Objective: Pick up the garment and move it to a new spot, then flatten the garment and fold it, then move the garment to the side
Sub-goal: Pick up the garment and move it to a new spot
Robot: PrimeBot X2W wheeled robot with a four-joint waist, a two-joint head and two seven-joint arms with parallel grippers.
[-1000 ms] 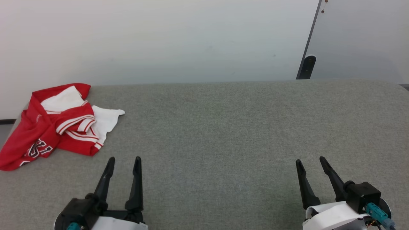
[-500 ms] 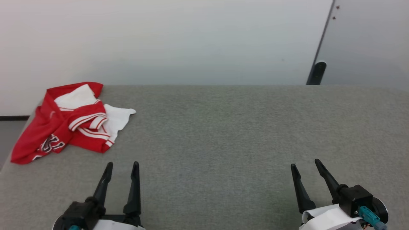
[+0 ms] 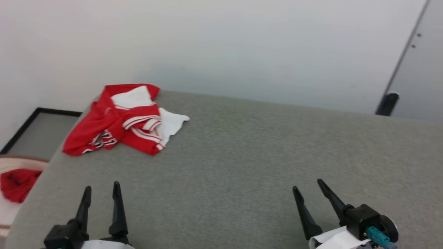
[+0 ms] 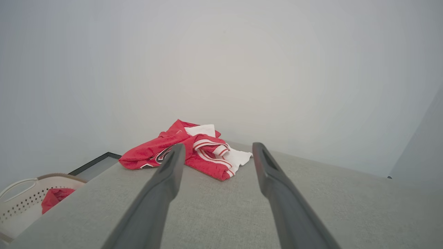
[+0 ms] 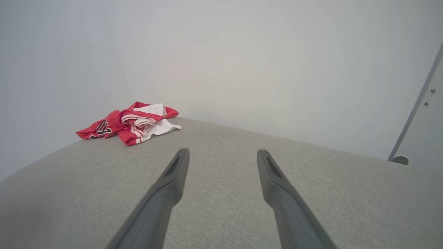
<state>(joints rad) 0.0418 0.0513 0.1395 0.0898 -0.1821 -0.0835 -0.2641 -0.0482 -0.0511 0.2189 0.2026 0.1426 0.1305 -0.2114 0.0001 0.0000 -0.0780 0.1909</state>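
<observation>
Looking down on a wide table covered in grey woven fabric (image 3: 242,155), pushed up against a plain white wall (image 3: 221,45). Spotted the garment (image 3: 126,119), a soft bright red T-shirt with white sleeves, red-and-white striped trim and white lettering, way over at the far left corner of that table. Lying in a crumpled heap, definitely not flat, white sleeve poking out to the right and lettering turned toward the near left. Not touched by anything.

Got the left gripper (image 3: 101,186), two long dark fingers, down near the front left edge. Spread wide, holding nothing, well short of the shirt. From the left wrist view, aimed pretty much at the heap. Same deal with the right gripper (image 3: 306,184) at the front right: spread wide, empty, well apart from the shirt, just bare grey fabric ahead.

Also seeing a cream perforated plastic basket (image 4: 19,209) down off the left end of the table, with a smaller plain red cloth lump (image 4: 52,204) inside. Far right, a pale grey door panel (image 3: 425,69) and a small dark stopper (image 3: 387,103) at its foot.
</observation>
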